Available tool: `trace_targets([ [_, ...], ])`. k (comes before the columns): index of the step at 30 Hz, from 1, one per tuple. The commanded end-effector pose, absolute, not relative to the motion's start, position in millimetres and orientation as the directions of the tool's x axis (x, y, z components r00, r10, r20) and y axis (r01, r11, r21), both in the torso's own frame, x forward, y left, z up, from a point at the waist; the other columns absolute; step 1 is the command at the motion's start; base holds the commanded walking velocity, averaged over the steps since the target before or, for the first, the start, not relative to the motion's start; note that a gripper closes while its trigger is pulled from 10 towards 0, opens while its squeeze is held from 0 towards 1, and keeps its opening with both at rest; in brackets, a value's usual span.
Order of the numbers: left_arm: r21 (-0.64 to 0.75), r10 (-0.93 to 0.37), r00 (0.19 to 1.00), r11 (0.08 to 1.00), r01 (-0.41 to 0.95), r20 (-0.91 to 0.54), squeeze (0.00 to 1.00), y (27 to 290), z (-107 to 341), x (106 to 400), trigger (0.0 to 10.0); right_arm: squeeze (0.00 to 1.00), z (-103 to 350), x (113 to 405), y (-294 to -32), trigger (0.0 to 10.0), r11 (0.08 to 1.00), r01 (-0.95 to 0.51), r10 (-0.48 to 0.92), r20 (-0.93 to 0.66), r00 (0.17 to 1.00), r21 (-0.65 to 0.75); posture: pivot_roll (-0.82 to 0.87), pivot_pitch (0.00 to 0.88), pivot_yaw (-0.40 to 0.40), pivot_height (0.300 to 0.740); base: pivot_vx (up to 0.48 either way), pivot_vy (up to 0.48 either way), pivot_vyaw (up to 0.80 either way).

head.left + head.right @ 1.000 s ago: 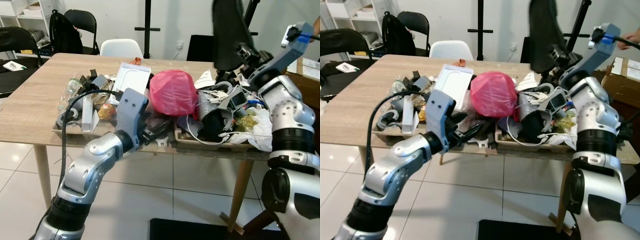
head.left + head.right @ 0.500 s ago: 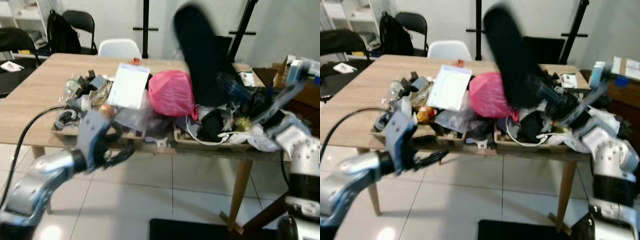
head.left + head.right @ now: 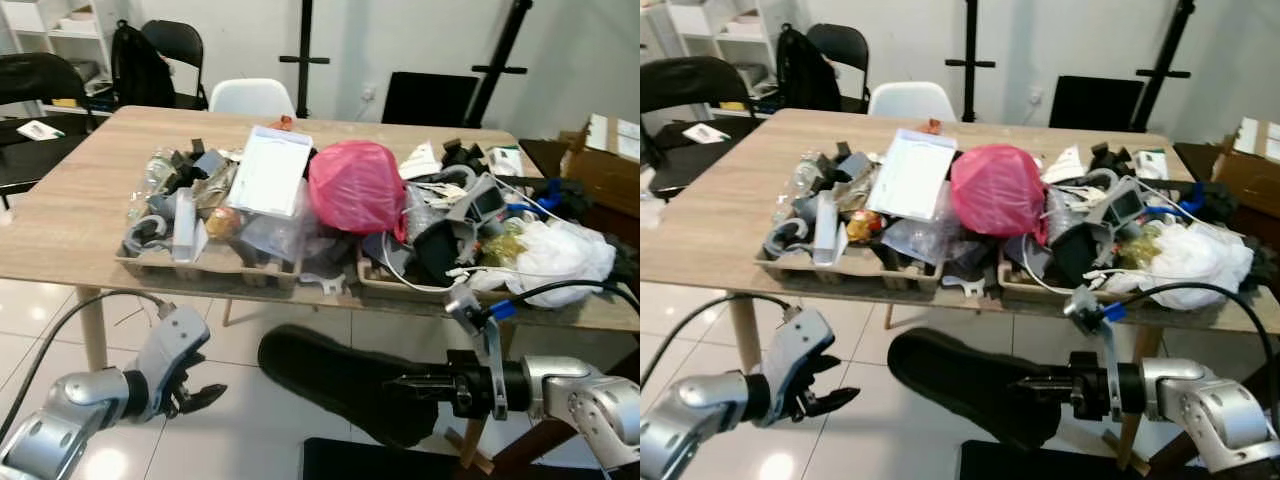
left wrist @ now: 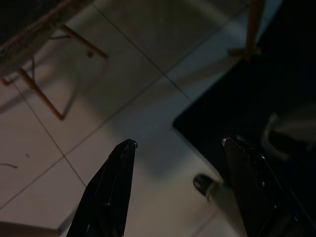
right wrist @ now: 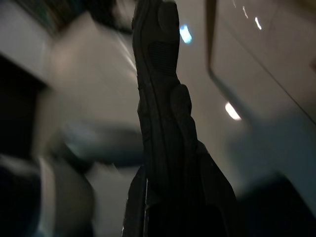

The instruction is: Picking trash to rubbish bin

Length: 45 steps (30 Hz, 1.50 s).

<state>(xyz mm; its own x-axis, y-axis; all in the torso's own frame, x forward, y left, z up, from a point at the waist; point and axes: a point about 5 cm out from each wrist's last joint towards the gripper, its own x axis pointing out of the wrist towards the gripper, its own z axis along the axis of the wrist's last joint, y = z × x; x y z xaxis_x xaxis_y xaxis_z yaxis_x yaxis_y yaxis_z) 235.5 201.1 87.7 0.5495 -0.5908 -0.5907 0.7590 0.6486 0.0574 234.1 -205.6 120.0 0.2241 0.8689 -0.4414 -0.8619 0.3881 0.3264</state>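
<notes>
Silver jointed arms — black cables, black-fingered left gripper (image 3: pixel 196 392)

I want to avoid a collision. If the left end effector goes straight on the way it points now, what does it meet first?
The left end effector, open and empty, points down and toward the robot's right. The first thing in that line looks like the tiled floor; the dark mat lies just beyond. Depth is unclear.

The long black shoe-like object (image 3: pixel 345 383) is now held low below the table edge by the right gripper (image 3: pixel 412 384), no longer raised overhead; the left gripper (image 3: pixel 197 397) is lowered too.
</notes>
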Motion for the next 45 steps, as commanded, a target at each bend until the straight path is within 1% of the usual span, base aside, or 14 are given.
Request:
trace_targets([
  [1, 0.028, -0.58, 0.553, 0.674, 0.738, -0.598, 0.0, 190.7, 69.3, 230.2, 10.0, 0.0, 91.0, 227.0, -209.7, 0.0, 0.412, -0.864, 0.807, -0.557, 0.197, 0.291, -0.02, 0.053, 0.012, 0.74, 0.0, 0.0, 0.0],
  [2, 0.012, -0.569, 0.573, 0.703, 0.711, -0.59, 0.0, 183.6, 61.2, 229.9, 10.0, 0.0, 73.0, 225.5, -212.9, 0.0, 0.46, -0.844, 0.759, -0.616, 0.213, 0.275, -0.01, 0.053, 0.01, 0.74, 0.0, 0.0, 0.0],
  [4, 0.013, -0.504, 0.631, 0.776, 0.631, -0.59, 0.0, 174.8, 43.1, 232.3, 10.0, 0.0, 43.5, 233.5, -214.7, 0.0, 0.606, -0.772, 0.654, -0.673, 0.345, 0.193, -0.01, 0.054, 0.009, 0.74, 0.0, 0.0, 0.0],
  [5, 0.013, -0.504, 0.631, 0.776, 0.631, -0.59, 0.0, 174.8, 43.1, 232.3, 10.0, 0.0, 43.5, 233.5, -214.7, 0.0, 0.606, -0.772, 0.654, -0.673, 0.345, 0.193, -0.01, 0.054, 0.009, 0.74, 0.0, 0.0, 0.0],
  [7, 0.039, -0.361, 0.697, 0.873, 0.486, -0.62, 0.0, 177.0, 16.5, 235.5, 10.0, 0.0, 16.4, 242.7, -213.9, 0.0, 0.779, -0.616, 0.507, -0.697, 0.507, 0.119, -0.01, 0.056, 0.001, 0.74, 0.0, 0.0, 0.0],
  [9, 0.065, -0.243, 0.721, 0.926, 0.371, -0.649, 0.0, 180.5, -4.2, 234.4, 10.0, 0.0, -3.2, 243.4, -211.8, 0.0, 0.875, -0.478, 0.379, -0.718, 0.584, 0.073, -0.01, 0.057, 0.002, 0.74, 0.0, 0.0, 0.0],
  [13, 0.028, -0.188, 0.714, 0.96, 0.279, -0.675, 0.0, 179.9, -23.3, 228.2, 10.0, 0.0, -25.1, 236.2, -209.2, 0.0, 0.949, -0.313, 0.228, -0.745, 0.627, 0.027, -0.01, 0.058, -0.003, 0.74, 0.0, 0.0, 0.0],
  [14, 0.016, -0.173, 0.707, 0.968, 0.252, -0.686, 0.0, 180.0, -28.9, 225.3, 10.0, 0.0, -31.0, 233.4, -209.5, 2.5, 0.968, -0.252, 0.179, -0.748, 0.639, 0.016, -0.01, 0.058, -0.002, 0.74, 0.0, 0.0, 0.0],
  [15, 0.015, -0.16, 0.692, 0.971, 0.24, -0.704, 0.0, 180.3, -35.0, 221.2, 10.0, 0.0, -36.4, 229.9, -208.9, 4.3, 0.982, -0.185, 0.138, -0.746, 0.651, 0.019, -0.01, 0.058, -0.001, 0.74, 0.0, 0.0, 0.0],
  [16, 0.023, -0.143, 0.673, 0.973, 0.231, -0.726, 0.0, 181.0, -41.8, 215.6, 10.0, 0.0, -43.8, 223.2, -208.6, 10.0, 0.993, -0.113, 0.091, -0.764, 0.639, 0.023, -0.01, 0.057, -0.003, 0.74, 0.0, 0.0, 0.0],
  [21, 0.048, -0.118, 0.659, 0.972, 0.228, -0.742, 0.0, 178.9, -53.0, 205.4, 10.0, 0.0, -63.9, 204.3, -201.7, 10.0, 1.0, -0.009, 0.003, -0.805, 0.594, -0.003, -0.02, 0.06, 0.005, 0.74, 0.0, 0.0, 0.0],
  [25, 0.037, -0.111, 0.693, 0.98, 0.194, -0.712, 0.0, 174.5, -54.0, 209.1, 10.0, 0.0, -73.1, 193.0, -199.5, 10.0, 0.997, 0.048, -0.07, -0.819, 0.57, -0.052, -0.02, 0.064, 0.001, 0.74, 0.0, 0.0, 0.0],
  [32, 0.104, -0.137, 0.711, 0.953, 0.285, -0.69, 0.0, 166.3, -53.4, 213.9, 10.0, 0.0, -75.8, 190.0, -199.2, 10.0, 0.997, 0.059, -0.079, -0.817, 0.572, -0.055, -0.02, 0.065, -0.001, 0.74, 0.0, 0.0, 0.0],
  [45, 0.106, -0.169, 0.731, 0.944, 0.314, -0.661, 0.0, 159.9, -54.7, 214.1, 10.0, 0.0, -76.6, 190.1, -200.6, 10.0, 0.995, 0.096, -0.081, -0.807, 0.585, -0.03, -0.02, 0.059, 0.0, 0.74, 0.0, 0.0, -0.8],
])
